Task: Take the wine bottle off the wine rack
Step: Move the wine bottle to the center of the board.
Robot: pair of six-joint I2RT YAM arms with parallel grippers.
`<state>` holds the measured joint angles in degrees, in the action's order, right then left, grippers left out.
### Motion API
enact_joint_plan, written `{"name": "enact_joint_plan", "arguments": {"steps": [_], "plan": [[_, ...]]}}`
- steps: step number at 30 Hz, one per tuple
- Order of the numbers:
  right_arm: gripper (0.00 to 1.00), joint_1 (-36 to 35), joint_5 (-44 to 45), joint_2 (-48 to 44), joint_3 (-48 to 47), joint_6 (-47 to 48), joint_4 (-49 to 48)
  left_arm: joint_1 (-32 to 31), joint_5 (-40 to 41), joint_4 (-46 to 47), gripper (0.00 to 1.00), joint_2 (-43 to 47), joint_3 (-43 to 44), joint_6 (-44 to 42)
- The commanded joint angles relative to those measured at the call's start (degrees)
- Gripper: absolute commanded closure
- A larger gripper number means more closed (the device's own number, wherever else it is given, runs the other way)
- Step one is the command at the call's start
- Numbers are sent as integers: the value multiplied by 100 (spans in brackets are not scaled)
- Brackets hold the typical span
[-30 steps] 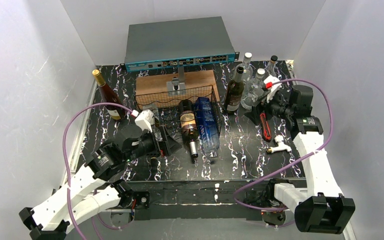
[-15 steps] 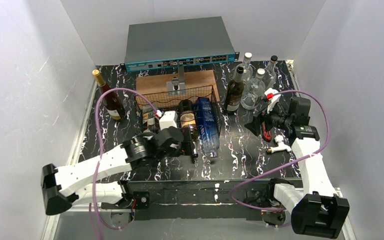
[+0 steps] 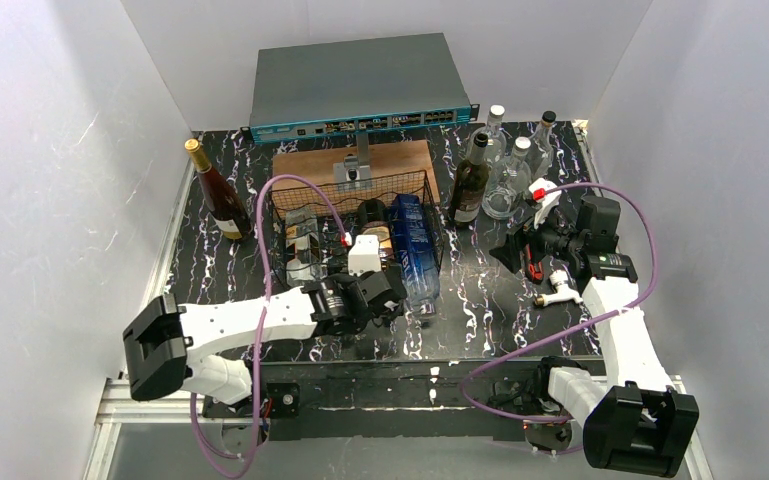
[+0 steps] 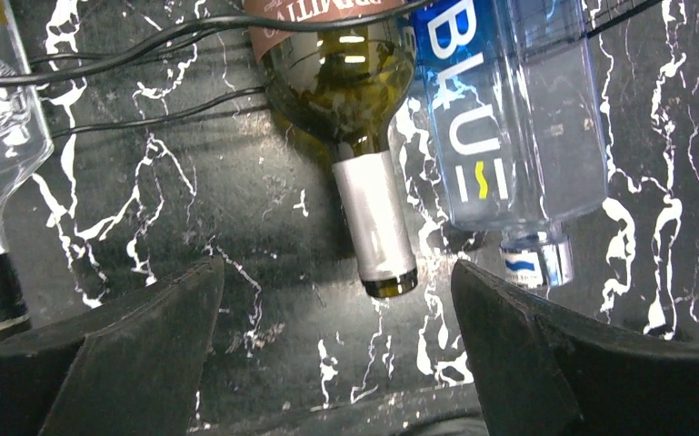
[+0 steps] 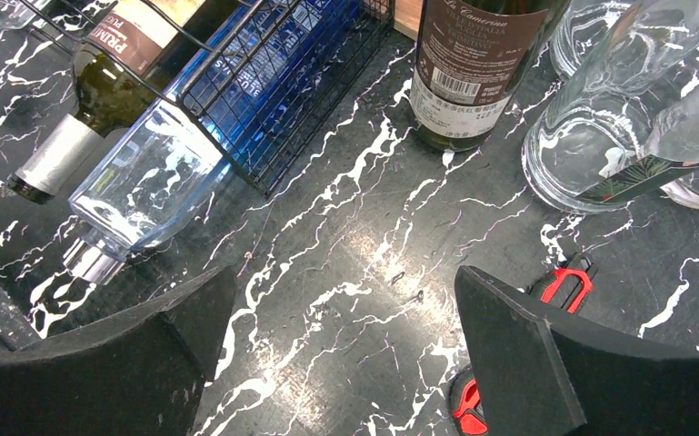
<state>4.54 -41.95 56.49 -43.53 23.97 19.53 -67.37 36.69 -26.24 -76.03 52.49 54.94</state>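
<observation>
The wine bottle [image 3: 374,235] lies in the black wire wine rack [image 3: 350,192], dark with a brown label, its silver-foiled neck [image 4: 374,222] pointing at the near edge. A blue bottle [image 3: 412,245] lies to its right and a clear bottle [image 3: 302,240] to its left. My left gripper [image 3: 390,296] is just in front of the neck, open; in the left wrist view the bottle mouth sits between the spread fingers [image 4: 336,268], touching neither. My right gripper [image 3: 513,250] hovers open over bare table right of the rack [image 5: 345,272], holding nothing.
Behind the rack are a wooden board [image 3: 350,165] and a grey network switch [image 3: 355,85]. One bottle [image 3: 218,195] stands at the left. A dark bottle [image 3: 470,180] and clear glass bottles [image 3: 510,170] stand at the right. A red-black tool [image 3: 532,260] and a white part [image 3: 563,290] lie under the right arm.
My left arm has swung right from the rack's left corner to the front of the wine bottle's neck. The right arm has shifted only slightly.
</observation>
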Motion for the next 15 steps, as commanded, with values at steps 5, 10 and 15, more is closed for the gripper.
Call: {"name": "enact_joint_plan", "arguments": {"steps": [5,10,15], "plan": [[0,32,47,-129,2,29,-160,-13,819,681,10,-746,-71,293],[0,32,74,-134,3,51,-136,41,946,886,18,-1082,-61,451],[0,38,78,-138,2,69,-117,218,917,982,24,-1388,-13,552]]}}
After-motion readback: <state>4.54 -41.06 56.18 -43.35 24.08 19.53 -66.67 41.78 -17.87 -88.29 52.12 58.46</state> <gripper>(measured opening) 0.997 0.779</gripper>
